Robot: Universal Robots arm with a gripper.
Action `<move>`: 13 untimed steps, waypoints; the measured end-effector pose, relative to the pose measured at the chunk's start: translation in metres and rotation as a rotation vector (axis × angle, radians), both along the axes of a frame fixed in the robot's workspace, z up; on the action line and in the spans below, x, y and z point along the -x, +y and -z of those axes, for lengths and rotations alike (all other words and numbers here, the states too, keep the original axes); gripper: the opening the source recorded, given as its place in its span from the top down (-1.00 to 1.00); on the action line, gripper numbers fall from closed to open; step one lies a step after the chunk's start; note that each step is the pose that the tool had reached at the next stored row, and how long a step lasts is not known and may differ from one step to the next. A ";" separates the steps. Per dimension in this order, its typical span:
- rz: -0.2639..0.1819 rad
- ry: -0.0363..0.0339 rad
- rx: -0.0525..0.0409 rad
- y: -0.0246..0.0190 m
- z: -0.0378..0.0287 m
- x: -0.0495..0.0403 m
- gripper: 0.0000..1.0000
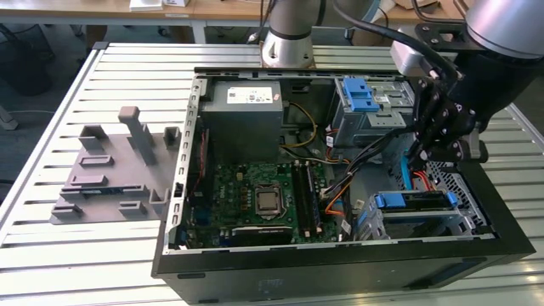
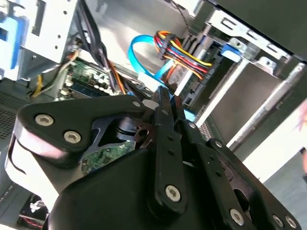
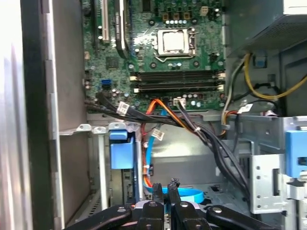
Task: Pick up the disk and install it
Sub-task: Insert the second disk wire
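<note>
My fingertips (image 3: 160,190) are pressed all but together with something thin between them, most likely the flat blue cable, so my gripper (image 3: 166,188) is closed on it. It hangs low inside the computer case (image 1: 340,271), just above the loop of flat blue cable (image 3: 192,194) and close beside the coloured cable bundle (image 2: 184,50). The disk (image 1: 414,200) appears to sit in the lower bay at the case's front corner, on the exterior view's right. Its blue bracket end faces up towards me, and I read it as slid in, though I cannot tell whether it is fully latched. The other wires must stay out from under my fingers, and my wrist should keep off the blue-latched upper cage (image 1: 374,102). Beyond the cables lies the motherboard (image 3: 172,62), well apart.
</note>
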State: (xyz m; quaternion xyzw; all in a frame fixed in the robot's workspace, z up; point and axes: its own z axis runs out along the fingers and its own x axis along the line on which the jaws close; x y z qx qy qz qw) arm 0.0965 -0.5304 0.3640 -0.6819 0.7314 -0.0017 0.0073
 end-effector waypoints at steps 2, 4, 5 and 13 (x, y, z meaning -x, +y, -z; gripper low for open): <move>0.000 0.0000 0.0077 -0.0004 0.0008 0.0000 0.69; 0.000 0.0000 0.0081 -0.0011 0.0017 0.0000 0.69; 0.000 0.0000 0.0082 -0.0018 0.0023 0.0001 0.69; 0.000 -0.0001 -0.0368 -0.0128 0.0083 0.0000 0.69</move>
